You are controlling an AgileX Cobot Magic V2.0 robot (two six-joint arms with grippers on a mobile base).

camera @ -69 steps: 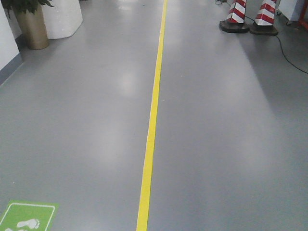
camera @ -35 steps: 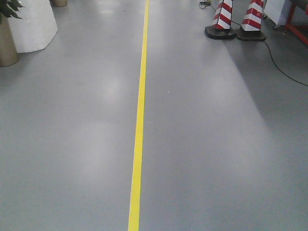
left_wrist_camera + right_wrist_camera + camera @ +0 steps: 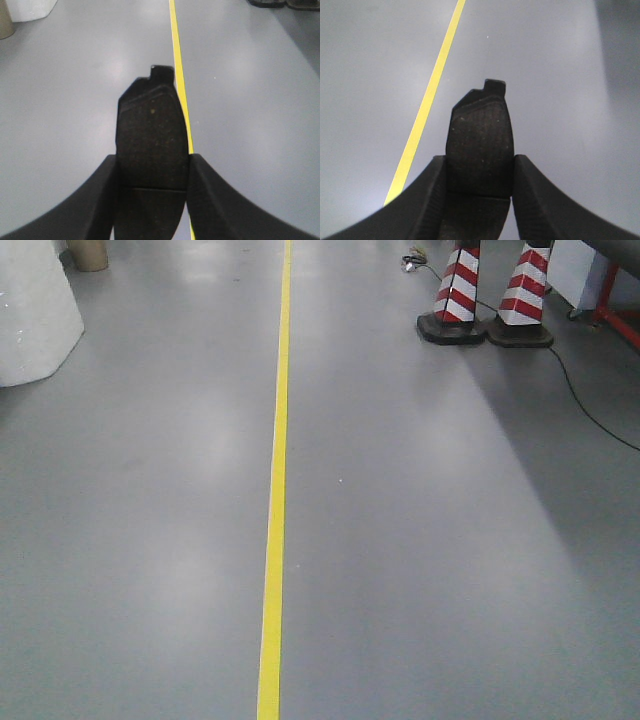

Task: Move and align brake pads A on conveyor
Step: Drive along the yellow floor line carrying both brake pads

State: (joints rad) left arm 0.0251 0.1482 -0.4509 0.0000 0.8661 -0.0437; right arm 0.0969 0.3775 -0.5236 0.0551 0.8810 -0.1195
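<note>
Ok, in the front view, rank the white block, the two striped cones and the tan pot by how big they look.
1. White block, cut by the frame.
2. Left striped cone and right striped cone: alike.
3. Tan pot, farther off and cropped.

Factory floor: yellow lane line [image 3: 272, 540], striped cones [image 3: 492, 295]
</note>
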